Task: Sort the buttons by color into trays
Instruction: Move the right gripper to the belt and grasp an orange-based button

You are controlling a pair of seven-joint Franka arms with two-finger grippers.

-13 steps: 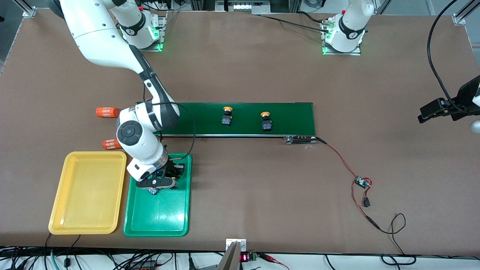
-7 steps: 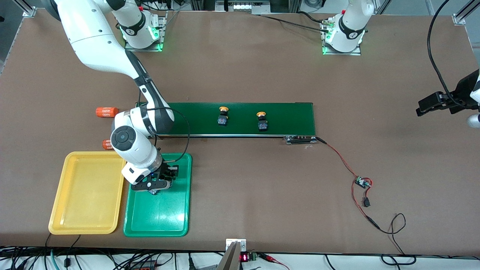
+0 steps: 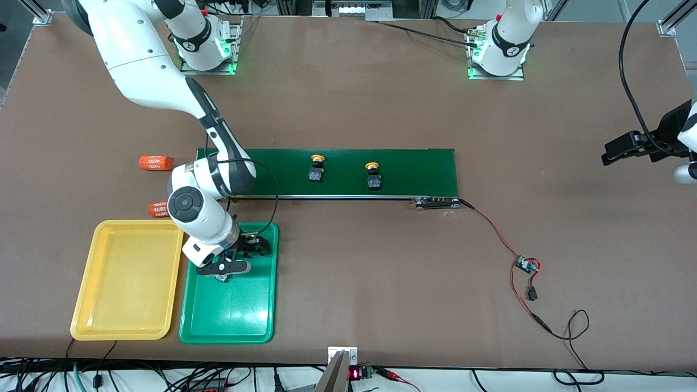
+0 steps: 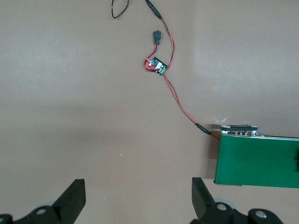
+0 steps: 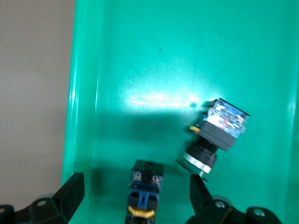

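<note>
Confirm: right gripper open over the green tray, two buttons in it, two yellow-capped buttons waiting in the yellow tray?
Not quite. In the front view, the two yellow-capped buttons sit on the conveyor belt; the yellow tray holds none. The rest stands: right gripper open over the green tray.

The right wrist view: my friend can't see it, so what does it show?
Two small buttons lie inside the green tray. The right gripper is above them with its jaws open, holding nothing. Brown table shows beside the tray.

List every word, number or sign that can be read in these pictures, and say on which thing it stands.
"4680": white print on the orange cylinder beside the yellow tray.
White print on the other orange cylinder: too blurred to read.
Red digits on the small display at the table's edge nearest the front camera: too small to read.
</note>
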